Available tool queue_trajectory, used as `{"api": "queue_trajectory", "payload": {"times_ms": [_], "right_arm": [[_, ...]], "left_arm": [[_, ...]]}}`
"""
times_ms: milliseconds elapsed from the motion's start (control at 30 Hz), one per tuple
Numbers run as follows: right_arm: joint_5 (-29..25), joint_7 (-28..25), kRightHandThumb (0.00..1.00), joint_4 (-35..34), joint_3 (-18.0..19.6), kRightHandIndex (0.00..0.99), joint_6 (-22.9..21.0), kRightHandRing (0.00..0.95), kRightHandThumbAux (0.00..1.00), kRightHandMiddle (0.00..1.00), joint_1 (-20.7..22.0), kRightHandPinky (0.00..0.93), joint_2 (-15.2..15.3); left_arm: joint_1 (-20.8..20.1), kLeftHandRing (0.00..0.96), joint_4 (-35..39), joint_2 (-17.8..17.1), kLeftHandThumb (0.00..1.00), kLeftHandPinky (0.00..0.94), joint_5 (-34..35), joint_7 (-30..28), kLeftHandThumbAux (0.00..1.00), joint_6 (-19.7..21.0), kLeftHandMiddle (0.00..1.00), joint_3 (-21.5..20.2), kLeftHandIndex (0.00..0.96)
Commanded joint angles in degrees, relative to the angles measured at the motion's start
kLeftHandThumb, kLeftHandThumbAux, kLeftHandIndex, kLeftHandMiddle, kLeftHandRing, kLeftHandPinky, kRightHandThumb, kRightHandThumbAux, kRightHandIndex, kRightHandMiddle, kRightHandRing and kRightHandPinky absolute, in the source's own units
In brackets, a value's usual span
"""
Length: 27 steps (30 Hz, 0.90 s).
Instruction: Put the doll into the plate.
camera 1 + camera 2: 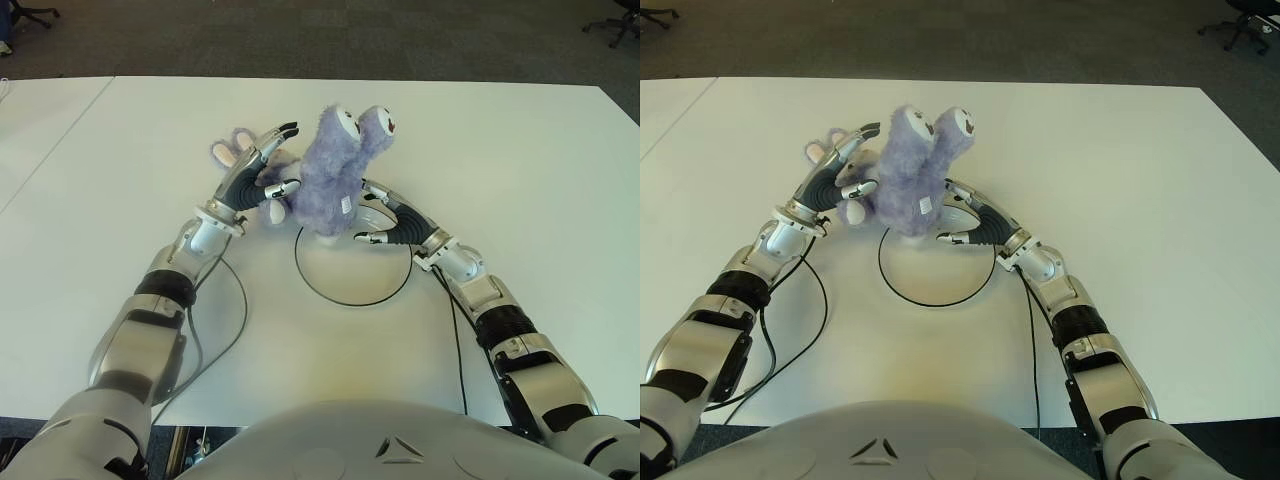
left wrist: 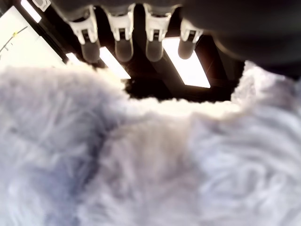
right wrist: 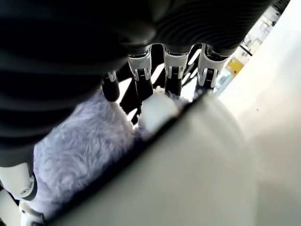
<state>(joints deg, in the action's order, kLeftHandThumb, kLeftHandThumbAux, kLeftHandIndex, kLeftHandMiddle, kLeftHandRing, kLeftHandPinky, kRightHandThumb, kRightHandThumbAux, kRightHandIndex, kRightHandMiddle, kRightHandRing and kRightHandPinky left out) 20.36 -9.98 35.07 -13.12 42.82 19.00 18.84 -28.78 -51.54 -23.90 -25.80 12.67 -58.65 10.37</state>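
White table; dark grey carpet beyond; office chair at far corner

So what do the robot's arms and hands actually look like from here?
Both arms have silver-grey shells with black bands at the joints. The left hand and right hand have black ribbed backs and silver-white finger segments ending in dark tips. A thin black cable loops along each forearm over the white table.

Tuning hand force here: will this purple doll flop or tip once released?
Probably soft and light: the doll is shaggy plush. It may tip, lying with its legs up over the plate rim between the left hand and right hand.
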Motion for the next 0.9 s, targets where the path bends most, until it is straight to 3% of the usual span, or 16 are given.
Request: {"api": "queue_trajectory", "payload": {"times_ms": [33, 233, 400, 700, 767, 867, 900], "right_arm": [[2.8, 0.7, 0.176, 1.6, -1.7, 0.0, -2.4, 0.098, 0.52, 0.0, -1.8, 0.23, 0.7], [3.5, 1.6, 0.216, 3.2, -2.4, 0.0, -4.7, 0.122, 0.549, 0.003, -1.6, 0.263, 0.6], [2.4, 1.7, 0.271, 4.9, -2.6, 0.0, -5.7, 0.115, 0.567, 0.015, -1.6, 0.229, 0.0], [3.1, 3.4, 0.3, 4.1, -2.9, 0.0, -6.3, 0.157, 0.565, 0.024, -1.3, 0.293, -0.4], [2.8, 3.6, 0.293, 3.7, -2.8, 0.0, -6.6, 0.165, 0.565, 0.026, -1.3, 0.289, -0.6], [1.2, 3.6, 0.326, 3.4, -2.1, 0.013, -6.9, 0.15, 0.585, 0.043, -1.4, 0.245, -1.3], [0.6, 3.8, 0.33, 3.3, -1.8, 0.015, -7.1, 0.149, 0.586, 0.044, -1.4, 0.242, -1.6]], "left_arm": [[0.3, 0.0, -0.2, 0.6, 0.132, 0.0, 0.2, -1.8, 0.217, 0.3, 0.0, 0.9, 0.0], [0.5, 0.0, -0.6, 1.6, 0.13, 0.0, 1.4, -3.2, 0.208, -0.2, 0.0, 1.0, 0.0], [1.5, 0.0, -1.6, 4.0, 0.129, 0.0, 1.7, -3.9, 0.206, -0.7, 0.0, 2.1, 0.0], [1.6, 0.0, -4.0, 5.4, 0.179, 0.0, 3.9, -8.4, 0.192, 0.0, 0.0, 3.1, 0.0], [1.4, 0.0, -4.2, 5.6, 0.202, 0.0, 3.3, -8.0, 0.198, 0.1, 0.0, 3.4, 0.0], [1.2, 0.0, -4.3, 6.0, 0.383, 0.078, 1.7, -6.3, 0.279, 0.4, 0.0, 3.9, 0.0], [1.2, 0.0, -4.3, 6.1, 0.399, 0.086, 0.9, -5.3, 0.285, 0.6, 0.0, 4.0, 0.0]]}}
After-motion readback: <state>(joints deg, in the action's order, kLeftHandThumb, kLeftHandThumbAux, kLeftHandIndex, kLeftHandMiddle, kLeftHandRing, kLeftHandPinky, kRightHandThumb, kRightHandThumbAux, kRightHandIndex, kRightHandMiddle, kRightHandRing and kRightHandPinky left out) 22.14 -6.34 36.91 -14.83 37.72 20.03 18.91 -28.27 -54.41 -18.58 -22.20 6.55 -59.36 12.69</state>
